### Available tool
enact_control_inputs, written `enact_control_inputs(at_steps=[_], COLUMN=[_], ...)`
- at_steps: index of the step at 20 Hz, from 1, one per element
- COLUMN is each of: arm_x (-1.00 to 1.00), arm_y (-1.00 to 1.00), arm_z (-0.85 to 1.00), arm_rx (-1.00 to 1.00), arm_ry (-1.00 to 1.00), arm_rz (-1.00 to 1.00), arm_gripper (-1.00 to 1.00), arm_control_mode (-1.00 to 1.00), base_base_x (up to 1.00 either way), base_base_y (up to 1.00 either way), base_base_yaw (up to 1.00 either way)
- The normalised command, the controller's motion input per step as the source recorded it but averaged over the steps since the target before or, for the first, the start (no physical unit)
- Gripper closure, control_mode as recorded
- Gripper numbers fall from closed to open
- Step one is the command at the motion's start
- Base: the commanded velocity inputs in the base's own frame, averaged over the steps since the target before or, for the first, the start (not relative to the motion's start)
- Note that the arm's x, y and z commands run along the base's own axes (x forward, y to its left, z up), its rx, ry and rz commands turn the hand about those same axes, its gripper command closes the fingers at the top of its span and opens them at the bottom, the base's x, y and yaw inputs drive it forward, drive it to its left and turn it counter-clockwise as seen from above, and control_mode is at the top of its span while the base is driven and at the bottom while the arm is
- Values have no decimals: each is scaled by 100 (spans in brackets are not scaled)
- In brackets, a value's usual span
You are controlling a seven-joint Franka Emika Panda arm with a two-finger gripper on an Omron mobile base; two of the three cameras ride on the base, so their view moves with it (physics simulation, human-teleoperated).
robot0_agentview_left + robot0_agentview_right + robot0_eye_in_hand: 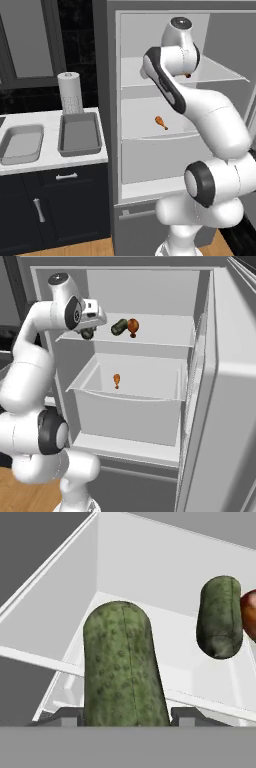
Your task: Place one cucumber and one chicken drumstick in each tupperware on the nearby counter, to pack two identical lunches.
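In the hand view my gripper (127,716) is shut on a green cucumber (122,667) that stands up between its two fingertips. The right base view shows the gripper (89,332) at the left end of the fridge's upper shelf. A second cucumber (219,617) lies further along that shelf (119,326), with a reddish-brown chicken drumstick (132,326) right beside it. Another drumstick (116,379) lies on the shelf below (161,121). Two grey tupperware sit on the white counter (50,161) left of the fridge: a lighter, smaller one (21,144) and a darker, larger one (79,133).
The fridge door (230,381) stands open on the right. A paper towel roll (70,92) stands behind the darker tupperware. The fridge side wall (107,100) rises between the shelves and the counter. Dark navy cabinets (55,210) sit under the counter.
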Motion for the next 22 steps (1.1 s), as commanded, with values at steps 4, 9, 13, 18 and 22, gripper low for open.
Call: enact_control_inputs(at_steps=[4, 9, 13, 18, 22], arm_x=[-100, -100, -96, -31, -9], arm_y=[15, 8, 1, 0, 1], arm_z=[27, 15, 2, 0, 0], arm_rx=[0, 0, 0, 0, 0], arm_ry=[0, 0, 0, 0, 0], arm_rz=[0, 0, 0, 0, 0], arm_gripper=[100, 100, 100, 100, 100], arm_control_mode=[-100, -100, -100, -100, -100], base_base_x=[0, 0, 0, 0, 0], base_base_y=[0, 0, 0, 0, 0], base_base_yaw=[0, 0, 0, 0, 0])
